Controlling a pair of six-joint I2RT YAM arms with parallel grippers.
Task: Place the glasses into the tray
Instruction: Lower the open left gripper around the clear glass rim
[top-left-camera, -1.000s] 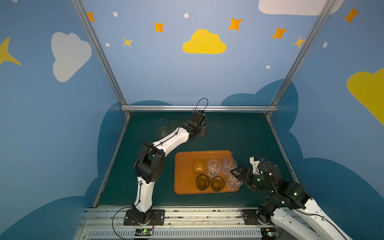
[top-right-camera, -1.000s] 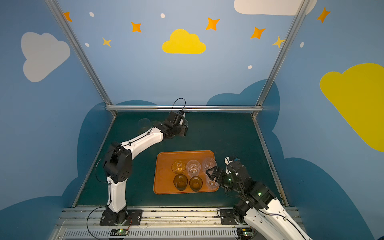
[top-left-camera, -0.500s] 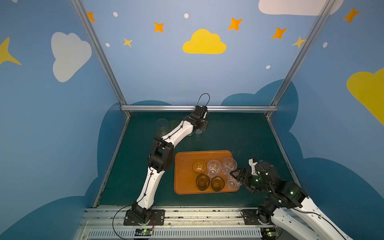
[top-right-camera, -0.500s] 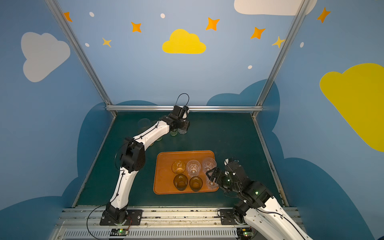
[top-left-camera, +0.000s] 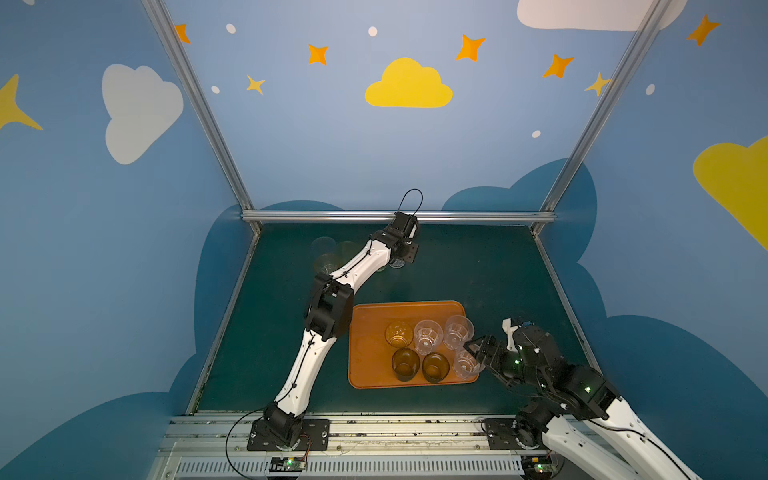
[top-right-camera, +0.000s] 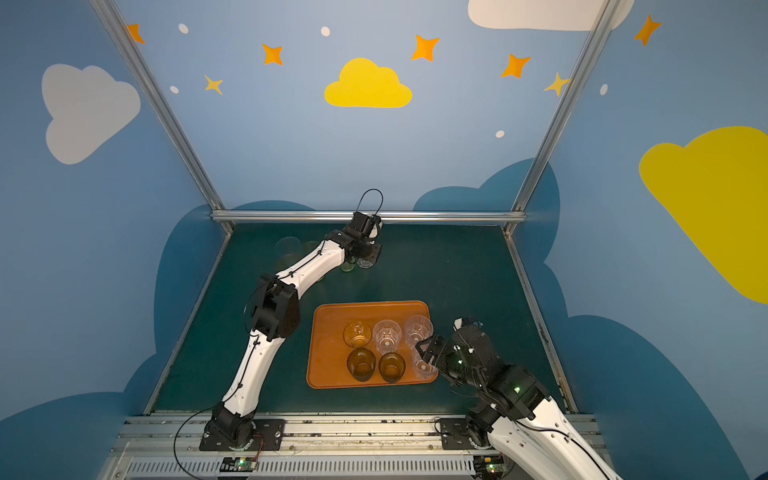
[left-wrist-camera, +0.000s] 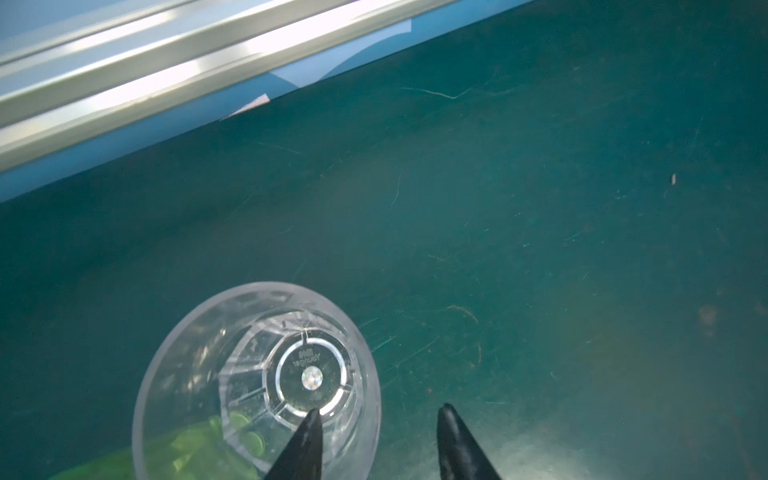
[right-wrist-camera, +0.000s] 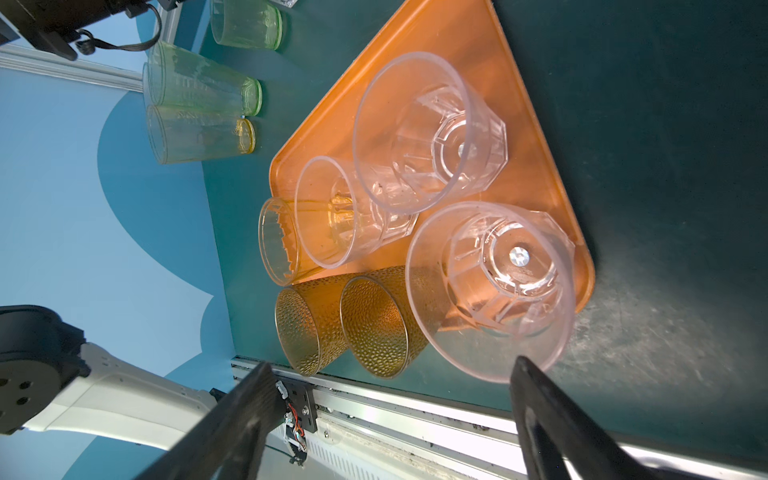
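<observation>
Having swung out over the tabletop to upper centre, beyond the orange tray with six tumblers, now narrows the left end effector astride the rim of a clear faceted tumbler, not yet pinching; keeps right end effector wide. Seventh pickup likely next.

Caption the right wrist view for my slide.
Open right claw faces six glasses on the tray; green glasses stand off it.

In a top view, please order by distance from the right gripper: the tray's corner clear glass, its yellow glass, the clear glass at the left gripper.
1. corner clear glass, beside the right gripper
2. yellow glass, middle of the tray
3. clear glass at the left gripper, far back
</observation>
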